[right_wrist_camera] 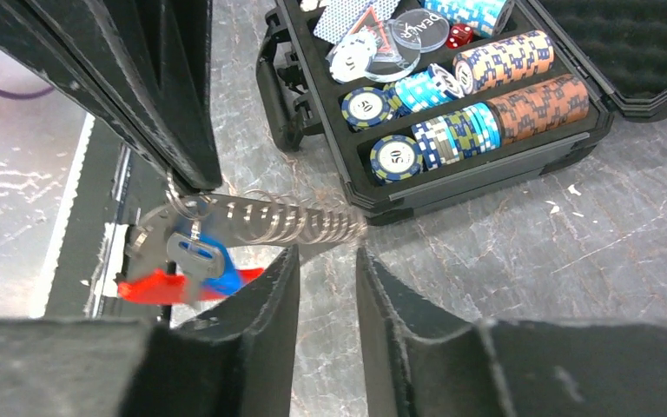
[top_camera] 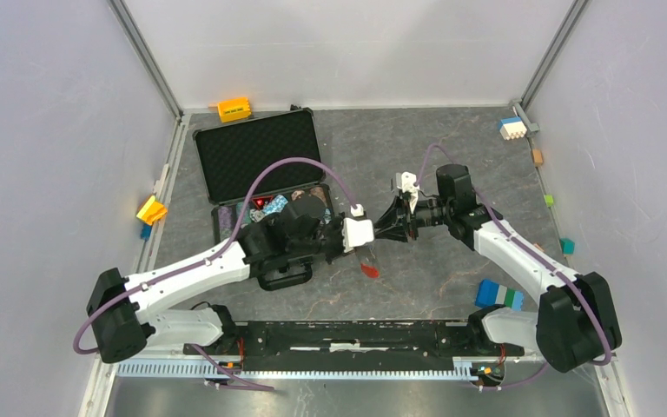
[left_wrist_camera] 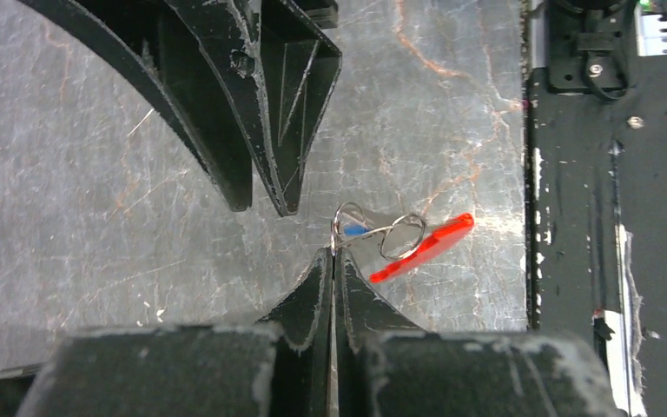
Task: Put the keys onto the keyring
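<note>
Over on the left, the open poker chip case (top_camera: 256, 152) sits toward the back. Mid-table, the left gripper (left_wrist_camera: 334, 259) is pinched tight on the keyring (right_wrist_camera: 288, 221), with 1 blue key (left_wrist_camera: 353, 231) and the red strip (left_wrist_camera: 424, 248) hanging off it. The right gripper (right_wrist_camera: 326, 261) faces it, fingers slightly apart, gripping nothing.

My arms are smooth white shells jointed by chunky black housings, and a lilac cable (top_camera: 297, 160) arcs back from behind each gripper towards the black shoulder blocks. Just behind my left gripper (left_wrist_camera: 334, 258) sits a white camera block (top_camera: 358, 233). The fingers (right_wrist_camera: 252, 330) of my right gripper (right_wrist_camera: 327, 254) are matte black wedges, ribbed and hollowed on the outer side, their edges scuffed grey and chipped
</note>
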